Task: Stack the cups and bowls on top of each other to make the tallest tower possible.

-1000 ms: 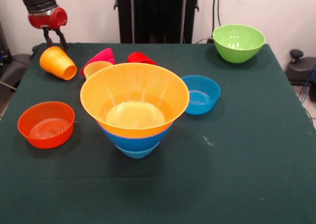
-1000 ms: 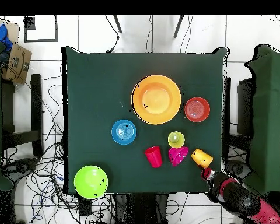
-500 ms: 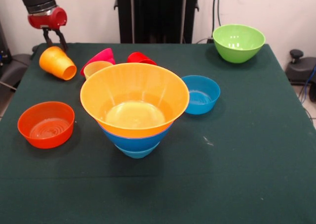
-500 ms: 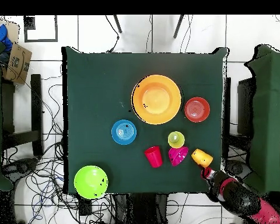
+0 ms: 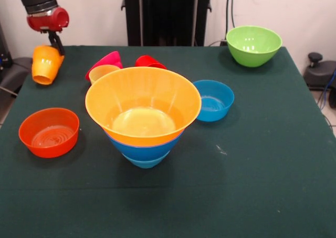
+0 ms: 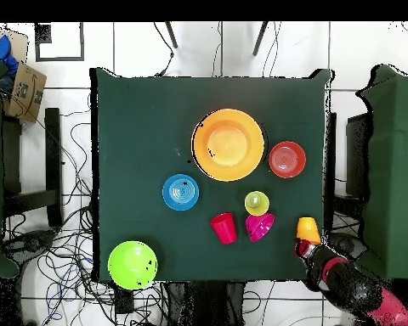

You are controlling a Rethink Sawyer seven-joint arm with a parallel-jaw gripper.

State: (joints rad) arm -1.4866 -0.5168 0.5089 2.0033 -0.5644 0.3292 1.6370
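Your tower (image 5: 143, 117) is three bowls — gripper (image 5: 54, 42) clamped on orange-yellow cup (image 5: 44, 63), far left; other pieces unstacked.

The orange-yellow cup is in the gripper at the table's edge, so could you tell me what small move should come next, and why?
Probably carry the orange-yellow cup toward the tower. The gripper holds it base-down, clear of the table, and the tower's top bowl is open.

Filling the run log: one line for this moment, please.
gripper: shut on orange-yellow cup | cup: lifted, base down | tower: three bowls
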